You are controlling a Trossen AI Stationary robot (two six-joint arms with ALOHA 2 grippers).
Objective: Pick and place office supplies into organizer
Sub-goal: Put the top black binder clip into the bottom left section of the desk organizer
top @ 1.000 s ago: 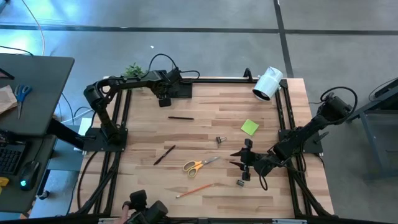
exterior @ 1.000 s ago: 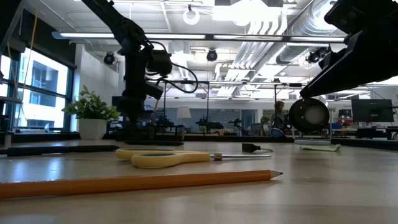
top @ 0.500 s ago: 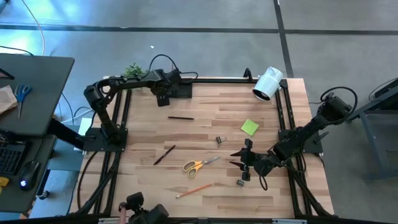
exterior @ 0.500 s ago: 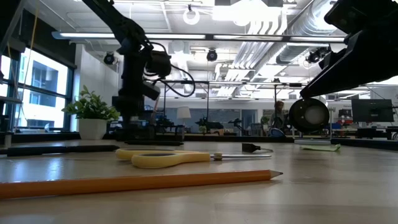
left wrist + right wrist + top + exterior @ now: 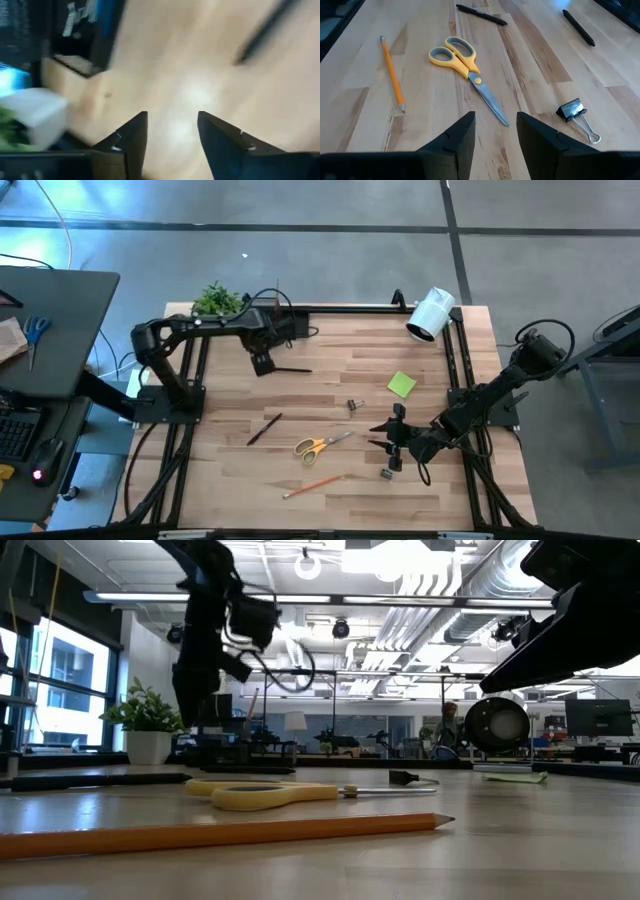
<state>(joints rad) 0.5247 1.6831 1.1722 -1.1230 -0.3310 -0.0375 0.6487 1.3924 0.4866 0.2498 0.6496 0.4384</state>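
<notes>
Black pen [image 5: 291,369] lies just beside my left gripper [image 5: 262,364], fingers apart, empty. I judge it's approaching; next, straddle and close. Right gripper [image 5: 392,442] waits, parted, empty.

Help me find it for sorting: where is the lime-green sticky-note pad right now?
In the high view the lime-green sticky-note pad lies flat on the table's right half, with the binder clip beside it and the white cylinder beyond.
</notes>
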